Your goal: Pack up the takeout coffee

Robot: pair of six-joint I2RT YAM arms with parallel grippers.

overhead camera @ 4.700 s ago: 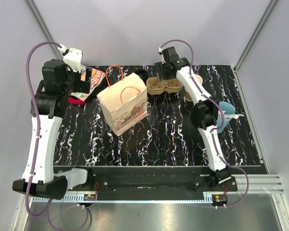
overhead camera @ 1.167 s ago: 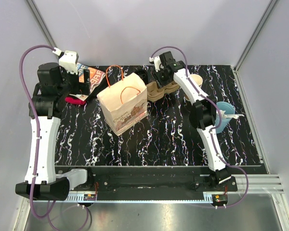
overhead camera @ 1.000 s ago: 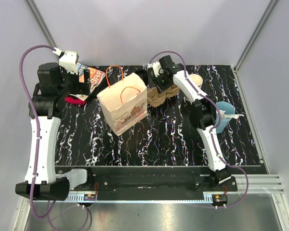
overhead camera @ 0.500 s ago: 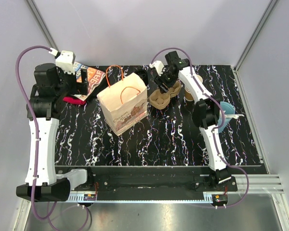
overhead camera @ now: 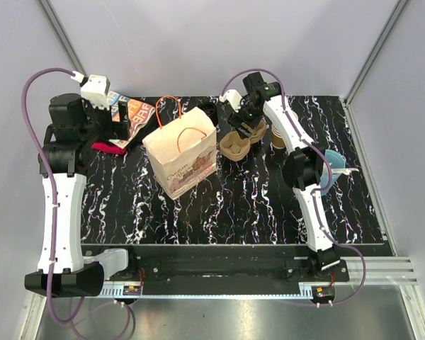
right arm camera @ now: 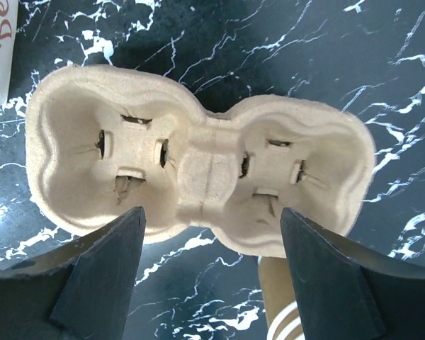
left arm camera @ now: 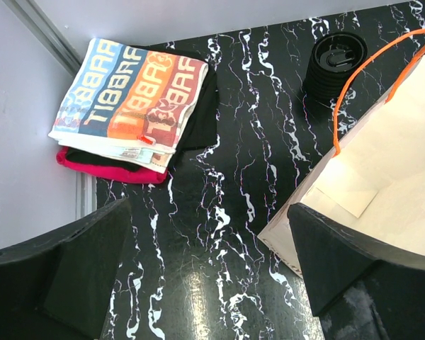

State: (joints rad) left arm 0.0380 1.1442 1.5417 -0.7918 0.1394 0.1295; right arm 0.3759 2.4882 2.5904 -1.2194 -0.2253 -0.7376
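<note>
The lidded brown coffee cup does not show in any view. A pulp two-cup carrier (overhead camera: 235, 146) lies on the black marble table (overhead camera: 255, 205), right of the white paper bag (overhead camera: 180, 156) with orange handles. In the right wrist view the carrier (right arm camera: 198, 163) is empty, both its wells showing. My right gripper (overhead camera: 242, 122) hovers over the carrier's far end, open and empty (right arm camera: 212, 283). My left gripper (overhead camera: 120, 122) is open and empty left of the bag. In its wrist view (left arm camera: 212, 276) it hangs over bare table beside the open bag (left arm camera: 382, 184).
A stack of black lids (overhead camera: 210, 111) stands behind the bag and also shows in the left wrist view (left arm camera: 333, 60). Striped kraft cups (overhead camera: 278, 139) and a light blue cup (overhead camera: 331, 164) stand at right. Folded cloths (left arm camera: 131, 106) lie at back left.
The carrier has turned from lying across the table to pointing more front-to-back, and sits a little nearer. My right gripper moved with it and is now open above it. My left arm barely moved.
</note>
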